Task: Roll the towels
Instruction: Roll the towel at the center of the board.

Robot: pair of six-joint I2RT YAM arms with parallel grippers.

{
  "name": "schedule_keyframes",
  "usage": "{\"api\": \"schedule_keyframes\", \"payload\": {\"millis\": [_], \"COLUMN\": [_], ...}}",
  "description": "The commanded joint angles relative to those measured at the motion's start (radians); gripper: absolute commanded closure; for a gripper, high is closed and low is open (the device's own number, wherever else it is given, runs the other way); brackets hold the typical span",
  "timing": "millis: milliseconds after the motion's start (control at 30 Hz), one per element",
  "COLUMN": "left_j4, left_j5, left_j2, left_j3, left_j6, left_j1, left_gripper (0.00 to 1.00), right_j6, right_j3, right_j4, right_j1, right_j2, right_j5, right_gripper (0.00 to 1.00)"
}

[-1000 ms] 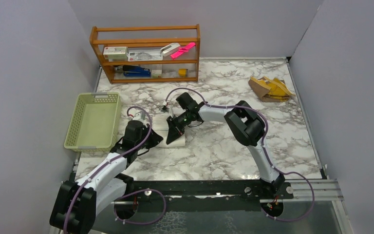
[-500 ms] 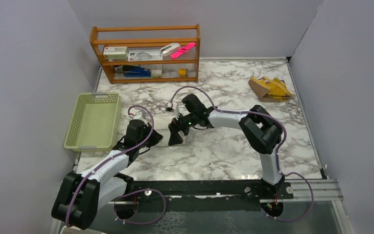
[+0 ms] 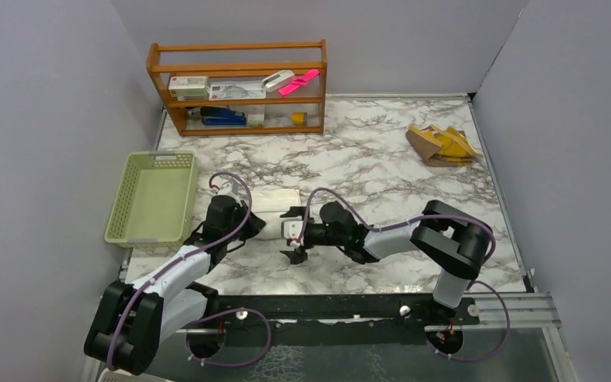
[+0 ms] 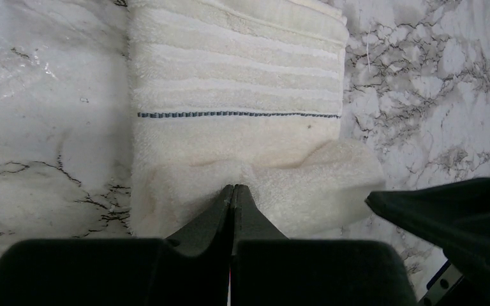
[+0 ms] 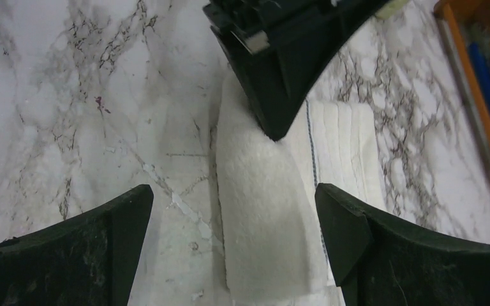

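Note:
The white towel (image 3: pixel 274 198) lies flat on the marble left of centre, and its near end is turned over into a short roll (image 4: pixel 261 185). My left gripper (image 4: pixel 233 189) is shut, with its tips pressed into the middle of that roll and denting it; in the top view the left gripper (image 3: pixel 253 225) sits at the towel's near left corner. My right gripper (image 3: pixel 294 235) is open and holds nothing. It lies low at the towel's near right end, and the roll (image 5: pixel 265 210) shows between its jaws. The mustard-yellow towel (image 3: pixel 441 143) lies crumpled at the back right.
A pale green basket (image 3: pixel 151 197) stands at the left edge, close to the left arm. At the back left is a wooden shelf (image 3: pixel 239 87) with small items. Grey walls close in the table on three sides.
My right gripper has opened and let go of the white towel, then swung back toward the near side and risen a little. The left gripper has stayed put on the towel.

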Motion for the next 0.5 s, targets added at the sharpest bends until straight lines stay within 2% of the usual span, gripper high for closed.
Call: {"api": "schedule_keyframes", "payload": {"millis": [0, 200, 367, 467], "left_j4": [-0.063, -0.071, -0.075, -0.075], "left_j5": [-0.045, -0.046, -0.048, -0.047], "left_j2": [0.016, 0.008, 0.0, 0.0], "left_j3": [-0.019, -0.019, -0.017, -0.013], "left_j6": [0.036, 0.041, 0.043, 0.045], "left_j1": [0.006, 0.006, 0.006, 0.006], "left_gripper": [1.0, 1.0, 1.0, 1.0], "right_j6": [-0.244, -0.257, -0.243, -0.228], "right_j3": [0.032, 0.109, 0.145, 0.16], "right_j4": [0.117, 0.056, 0.004, -0.04], "right_j1": [0.081, 0.095, 0.094, 0.094], "right_j2": [0.075, 0.146, 0.176, 0.185], "right_j5": [0.166, 0.193, 0.205, 0.204], "right_gripper": [0.0, 0.02, 0.08, 0.16]}}
